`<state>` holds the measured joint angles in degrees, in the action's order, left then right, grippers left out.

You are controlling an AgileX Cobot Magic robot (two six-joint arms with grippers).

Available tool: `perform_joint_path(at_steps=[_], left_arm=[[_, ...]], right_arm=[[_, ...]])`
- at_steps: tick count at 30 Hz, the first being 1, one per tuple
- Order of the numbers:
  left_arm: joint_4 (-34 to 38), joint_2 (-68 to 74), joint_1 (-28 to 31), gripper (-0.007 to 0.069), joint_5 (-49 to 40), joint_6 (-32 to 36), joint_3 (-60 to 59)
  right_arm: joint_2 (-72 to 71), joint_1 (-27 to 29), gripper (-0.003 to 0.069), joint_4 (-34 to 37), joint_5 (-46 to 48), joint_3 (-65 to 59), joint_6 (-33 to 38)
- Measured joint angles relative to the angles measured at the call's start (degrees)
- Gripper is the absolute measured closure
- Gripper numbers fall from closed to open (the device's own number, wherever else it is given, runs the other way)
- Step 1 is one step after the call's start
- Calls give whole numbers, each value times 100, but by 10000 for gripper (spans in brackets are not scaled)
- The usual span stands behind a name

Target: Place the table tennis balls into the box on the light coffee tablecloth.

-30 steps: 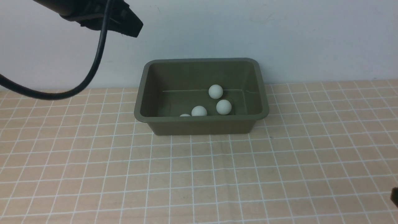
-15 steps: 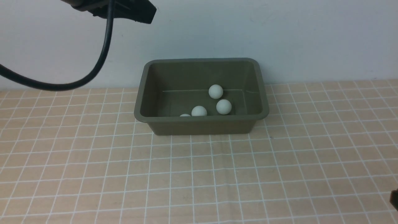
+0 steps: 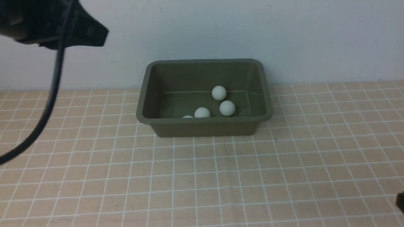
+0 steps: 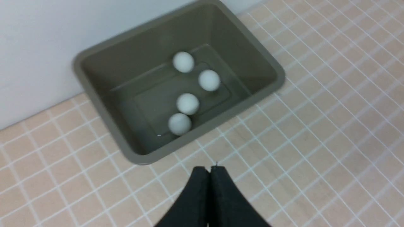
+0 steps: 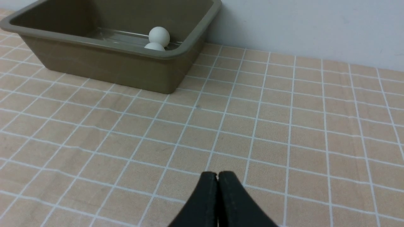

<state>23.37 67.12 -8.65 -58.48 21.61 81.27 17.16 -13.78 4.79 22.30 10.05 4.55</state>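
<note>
The left end effector (image 3: 94,33) now sits farther toward the robot's left than in either of the 2 earlier front views, where its dark tip reached closer to the space above the box (image 3: 203,121). It also shows lower in the picture than half a second ago and appears larger and blurred. Its black cable (image 3: 47,104), which earlier sagged in a wide loop across the wall, now hangs steeply down over the light coffee tablecloth (image 3: 284,176) at the left edge.
</note>
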Motion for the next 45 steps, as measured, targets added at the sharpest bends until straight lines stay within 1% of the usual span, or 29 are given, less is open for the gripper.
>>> perform_joint_path(at_steps=[3,4,5,6,7,9,12,13,14,18,22,24,29,30,31,33,35,37,40,43,45], left_arm=[[-158,-1111,386,693,733,-169,-1128],[-158,-1111,386,693,777,-166,-1195],[-164,-1416,523,693,974,-189,-1538],[-185,-1916,789,693,1231,-207,-2067],[-191,-1969,818,693,1260,-207,-2129],[-237,-2571,1136,693,1530,-201,-2868],[-372,-3042,1350,693,1639,-132,-3543],[-372,-3067,1350,693,1649,-124,-3543],[-529,-3242,1393,693,1680,-51,-3900],[-797,-3333,1410,693,1697,48,-4529],[-1161,-3635,1410,693,1737,53,-5280],[-1335,-3972,1410,693,1912,4,-5602],[-1618,-5148,1410,693,2881,-405,-6394],[-1673,-5452,1410,693,3216,-570,-6672],[-1697,-5548,1410,693,3262,-626,-6713],[-1849,-6005,1410,693,3719,-965,-7150],[-1992,-6298,1410,693,3846,-1266,-7478],[-2123,-6637,1410,693,3819,-1573,-7736],[-2183,-6759,1410,693,3673,-1681,-7876],[-2222,-6777,1410,693,3277,-1739,-7938],[-2221,-6782,1410,693,3187,-1739,-7972]], right_arm=[[0,0,673,0,0,0,0],[0,0,673,0,0,0,0],[0,0,673,0,0,0,0],[0,0,673,0,0,0,0],[0,0,673,0,0,0,0],[0,0,673,0,0,0,0],[0,0,673,0,5,0,0],[0,0,673,0,5,0,0],[0,0,673,0,5,0,0],[0,0,673,0,5,0,0],[0,0,673,0,16,0,0],[0,0,673,0,17,0,0],[0,0,673,0,22,0,0],[0,0,673,0,22,0,0],[0,0,673,0,22,0,0],[0,0,673,0,22,0,0],[0,0,673,0,26,0,0],[0,0,673,0,26,0,0],[0,0,673,0,34,0,0],[0,0,673,0,41,0,0],[0,0,673,0,41,0,0]])
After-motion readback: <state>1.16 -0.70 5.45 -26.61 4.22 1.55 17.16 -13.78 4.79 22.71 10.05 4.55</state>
